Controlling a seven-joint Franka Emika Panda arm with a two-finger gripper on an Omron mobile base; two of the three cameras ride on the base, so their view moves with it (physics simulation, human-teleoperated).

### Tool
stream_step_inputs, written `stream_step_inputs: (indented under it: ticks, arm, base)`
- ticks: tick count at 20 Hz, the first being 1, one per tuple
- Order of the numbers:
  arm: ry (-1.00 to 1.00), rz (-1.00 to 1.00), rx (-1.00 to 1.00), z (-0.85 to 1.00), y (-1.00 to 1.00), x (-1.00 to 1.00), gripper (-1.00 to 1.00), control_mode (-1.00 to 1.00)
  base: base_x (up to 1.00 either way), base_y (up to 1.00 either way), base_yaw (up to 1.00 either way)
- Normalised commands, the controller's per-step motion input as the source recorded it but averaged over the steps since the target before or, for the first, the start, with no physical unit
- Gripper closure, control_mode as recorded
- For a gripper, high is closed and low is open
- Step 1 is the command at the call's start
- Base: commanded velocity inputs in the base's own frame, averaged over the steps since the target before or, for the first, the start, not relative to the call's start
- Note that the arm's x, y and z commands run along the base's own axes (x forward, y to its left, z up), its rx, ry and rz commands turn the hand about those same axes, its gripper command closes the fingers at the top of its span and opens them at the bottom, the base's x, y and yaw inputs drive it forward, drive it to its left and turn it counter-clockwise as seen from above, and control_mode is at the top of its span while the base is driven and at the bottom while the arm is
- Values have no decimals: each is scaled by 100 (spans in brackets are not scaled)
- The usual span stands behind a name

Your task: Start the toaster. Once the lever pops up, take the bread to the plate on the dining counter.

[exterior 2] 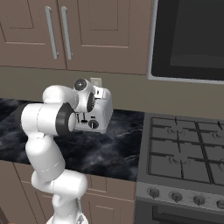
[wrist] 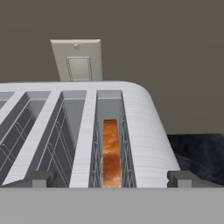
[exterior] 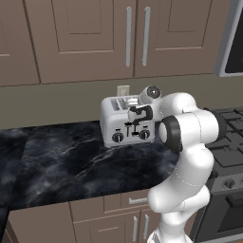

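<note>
The gripper (wrist: 112,178) hovers just above the front edge of the toaster (wrist: 144,127), jaws spread to full width and holding nothing. In the hand view, 1 dark finger tip (wrist: 41,178) sits at the lower left and the other at the lower right, straddling the 2 rightmost slots. No part of either tip touches the toaster body as far as the view shows.

The bread (wrist: 111,153) sits down inside the rightmost slot, orange-brown crust edge facing up, between the wire guides. The other slots visible to its left hold no slice.

In the left base view, the toaster (exterior: 114,121) stands on the black marbled counter (exterior: 71,166) against the back wall, with 2 round black knobs and small slider levers on its front. The arm's wrist partly covers the toaster's right half. A wall switch plate (wrist: 78,60) is mounted directly behind the toaster.

In the right base view, a gas stove (exterior 2: 183,148) adjoins the counter on the right, with a dark microwave (exterior 2: 188,39) above it. Brown cabinets (exterior: 95,38) hang above the counter.
</note>
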Motion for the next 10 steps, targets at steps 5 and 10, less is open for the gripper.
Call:
stream_step_inputs:
  ticks: [5,10]
  arm:
    - [0,0,0,0,0,0,-100,-100]
    - [0,0,0,0,0,0,-100,-100]
  base:
    - [0,0,0]
    - [0,0,0]
